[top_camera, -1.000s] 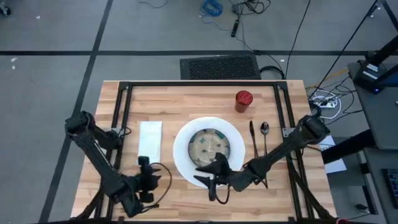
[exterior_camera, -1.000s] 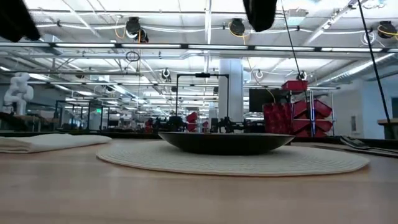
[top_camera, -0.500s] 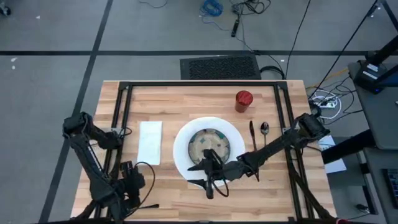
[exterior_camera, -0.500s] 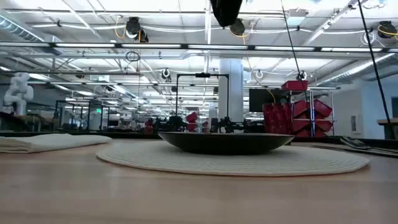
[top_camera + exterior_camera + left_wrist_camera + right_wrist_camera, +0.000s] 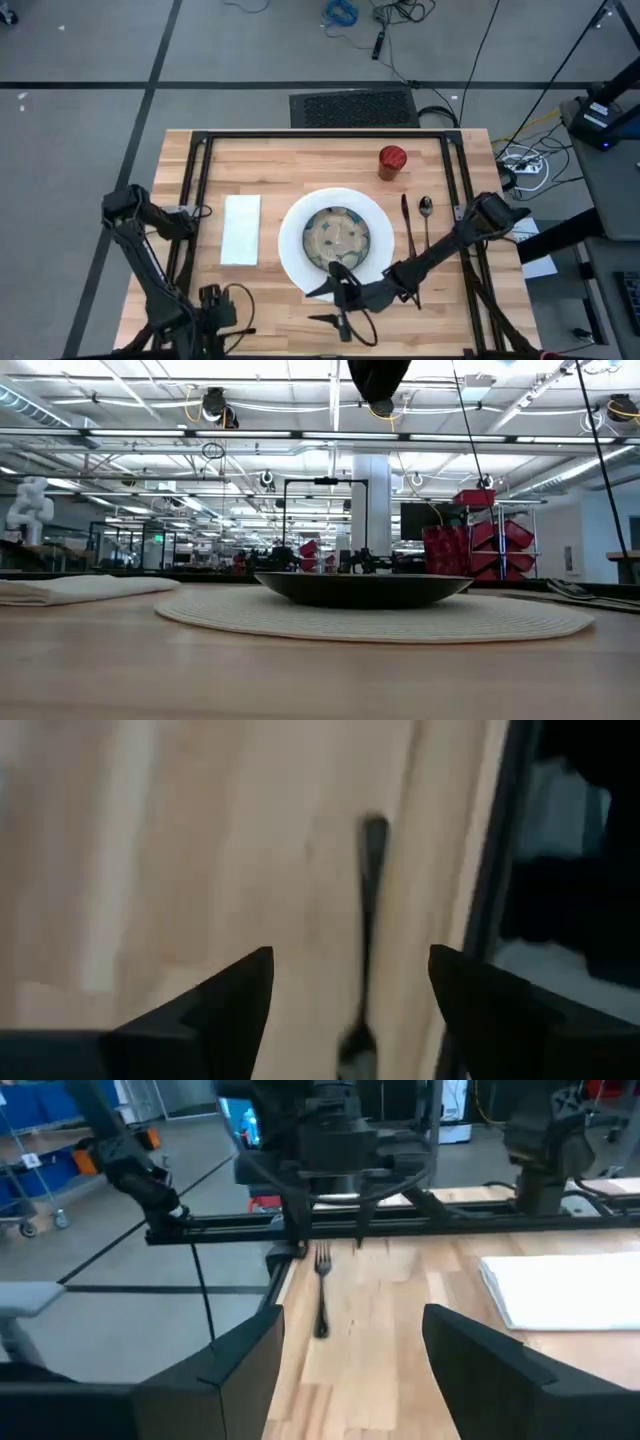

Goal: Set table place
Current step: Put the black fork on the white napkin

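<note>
**Left arm backed off, fork left loose at the near-left edge**

Over the last second the left gripper (image 5: 212, 306) has been pulled back to the near-left corner of the counter (image 5: 300, 165). The right gripper (image 5: 340, 318) has been moved slightly from the plate (image 5: 292, 245) rim to the near edge of the placemat. Both pairs of fingers are seen apart, with nothing held.

The placemat, plate (image 5: 337, 237), napkin (image 5: 241, 229), cup (image 5: 391, 160), knife (image 5: 406, 222) and spoon (image 5: 425, 210) are already placed. Only the fork (image 5: 318, 1295) is judged out of place, so a pick and a move to the napkin side are probably still needed.

Fork position: it lies flat on the counter at the near-left edge. In the left wrist view the fork (image 5: 370, 920) is seen lined up with the gap between the left fingers, beyond the tips, untouched. From the right wrist view it is seen well ahead of the right fingers, tines toward the left gripper, with the napkin off to one side.
</note>
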You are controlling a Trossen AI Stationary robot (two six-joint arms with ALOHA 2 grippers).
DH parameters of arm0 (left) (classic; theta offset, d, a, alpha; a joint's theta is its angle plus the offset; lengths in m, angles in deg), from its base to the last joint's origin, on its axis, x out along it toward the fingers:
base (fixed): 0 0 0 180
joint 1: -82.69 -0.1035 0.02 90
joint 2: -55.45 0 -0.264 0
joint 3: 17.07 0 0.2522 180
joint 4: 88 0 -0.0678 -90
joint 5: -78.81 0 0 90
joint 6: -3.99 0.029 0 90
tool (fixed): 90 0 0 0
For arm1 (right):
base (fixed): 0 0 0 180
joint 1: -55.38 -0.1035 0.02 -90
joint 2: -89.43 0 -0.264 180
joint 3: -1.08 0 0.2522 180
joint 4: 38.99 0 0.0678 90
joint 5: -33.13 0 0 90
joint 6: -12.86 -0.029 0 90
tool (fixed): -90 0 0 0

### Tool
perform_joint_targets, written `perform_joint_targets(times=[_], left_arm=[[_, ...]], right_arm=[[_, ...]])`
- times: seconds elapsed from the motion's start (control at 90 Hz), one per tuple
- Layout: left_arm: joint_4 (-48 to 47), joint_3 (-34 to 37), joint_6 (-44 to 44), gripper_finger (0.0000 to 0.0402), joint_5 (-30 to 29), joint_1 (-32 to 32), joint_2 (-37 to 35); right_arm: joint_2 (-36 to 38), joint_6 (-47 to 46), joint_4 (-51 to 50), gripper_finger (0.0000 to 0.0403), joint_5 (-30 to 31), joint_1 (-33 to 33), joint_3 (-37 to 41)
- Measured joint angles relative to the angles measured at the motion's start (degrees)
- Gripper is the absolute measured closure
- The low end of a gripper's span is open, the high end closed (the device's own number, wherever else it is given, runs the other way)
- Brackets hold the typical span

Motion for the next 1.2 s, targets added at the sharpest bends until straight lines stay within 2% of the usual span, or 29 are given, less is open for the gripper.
perform_joint_targets(times=[0.233,0.444,0.833,1.2], left_arm=[[4.33,0.0,-0.05,0.0149,5.26,1.81,6.87],[4.77,0.0,-1.19,0.0154,9.0,2.35,8.9],[5.77,2.62,-5.46,0.0259,8.8,1.8,8.64],[7.35,4.98,-5.2,0.0307,6.64,1.8,8.61]], right_arm=[[-0.67,0.08,2.03,0.0175,0.07,0.3,0.0],[-0.71,-0.02,2.66,0.0175,0.04,0.31,0.0],[-0.71,0.03,2.68,0.0175,0.04,0.28,0.0],[-0.71,0.43,2.55,0.0175,-0.09,0.28,0.0]])
